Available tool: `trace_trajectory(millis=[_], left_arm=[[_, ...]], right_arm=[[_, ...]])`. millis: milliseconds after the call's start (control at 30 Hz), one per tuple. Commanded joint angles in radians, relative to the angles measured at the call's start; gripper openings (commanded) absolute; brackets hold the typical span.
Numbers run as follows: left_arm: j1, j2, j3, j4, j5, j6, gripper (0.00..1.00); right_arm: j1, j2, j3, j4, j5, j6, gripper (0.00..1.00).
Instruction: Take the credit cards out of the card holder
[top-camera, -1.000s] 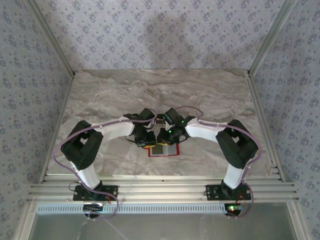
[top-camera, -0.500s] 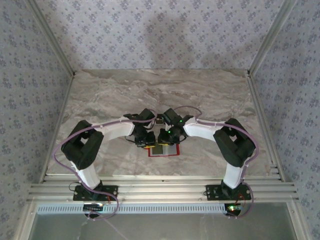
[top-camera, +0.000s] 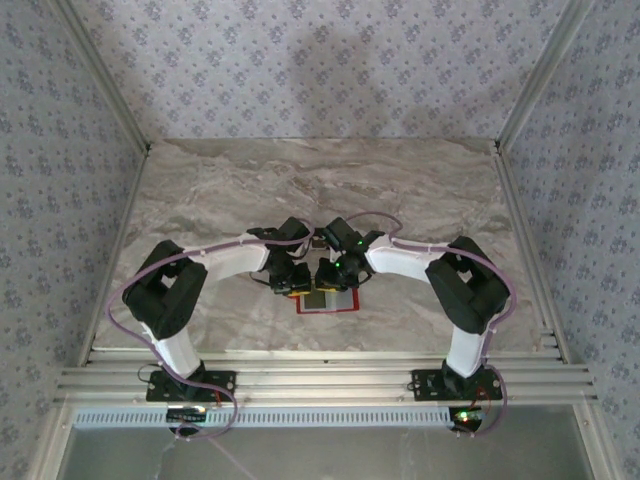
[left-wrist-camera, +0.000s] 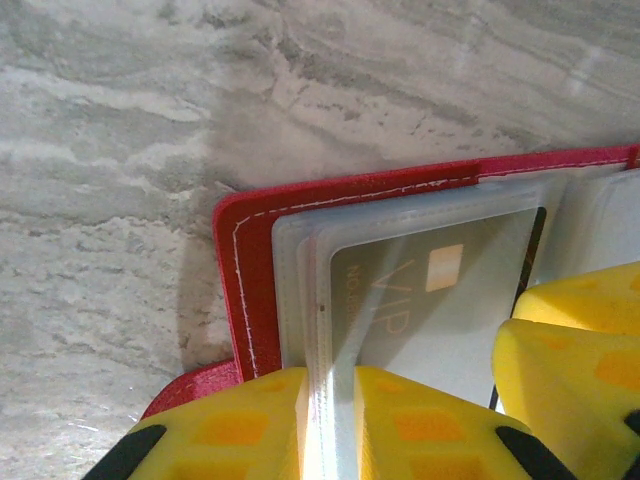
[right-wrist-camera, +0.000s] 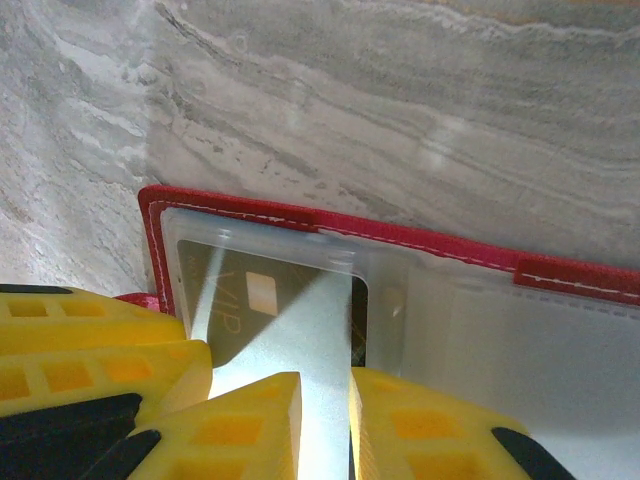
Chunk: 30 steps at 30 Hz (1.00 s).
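Observation:
The red card holder (top-camera: 327, 301) lies open on the marble table, under both wrists. My left gripper (left-wrist-camera: 330, 425) is shut on the edge of its clear pocket leaves (left-wrist-camera: 300, 290), by the red cover (left-wrist-camera: 232, 270). A dark credit card (left-wrist-camera: 430, 300) marked VIP with a pale chip sits inside the pocket. My right gripper (right-wrist-camera: 325, 425) is shut, its yellow fingers (right-wrist-camera: 430, 430) at the right edge of the credit card (right-wrist-camera: 270, 310), glare running into the narrow gap. The card holder (right-wrist-camera: 420, 250) spreads to the right. The two grippers (top-camera: 293, 280) (top-camera: 336, 276) nearly touch.
Bare marble table (top-camera: 330, 180) stretches behind and to both sides of the holder. Aluminium rails (top-camera: 320, 380) run along the near edge, with patterned walls around. The other gripper's yellow fingers (left-wrist-camera: 575, 350) (right-wrist-camera: 90, 345) crowd into each wrist view.
The right arm's elbow has drifted slightly left toward the holder. The left arm and the card holder have stayed where they were.

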<state>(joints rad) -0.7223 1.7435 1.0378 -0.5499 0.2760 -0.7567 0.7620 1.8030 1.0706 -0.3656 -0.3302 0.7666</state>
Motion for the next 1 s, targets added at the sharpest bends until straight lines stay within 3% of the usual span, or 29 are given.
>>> trace_trajectory(millis=[0, 600, 967], left_arm=[[-0.005, 0.021, -0.002, -0.035, -0.006, 0.015, 0.2], [-0.006, 0.02, 0.023, -0.061, -0.011, 0.025, 0.21], [-0.009, -0.007, 0.077, -0.1, -0.021, 0.03, 0.21]], right_arm=[[0.008, 0.024, 0.022, -0.021, 0.011, -0.013, 0.23], [0.018, -0.018, 0.06, -0.145, 0.125, -0.058, 0.26], [-0.019, -0.11, 0.005, -0.099, 0.071, -0.047, 0.26]])
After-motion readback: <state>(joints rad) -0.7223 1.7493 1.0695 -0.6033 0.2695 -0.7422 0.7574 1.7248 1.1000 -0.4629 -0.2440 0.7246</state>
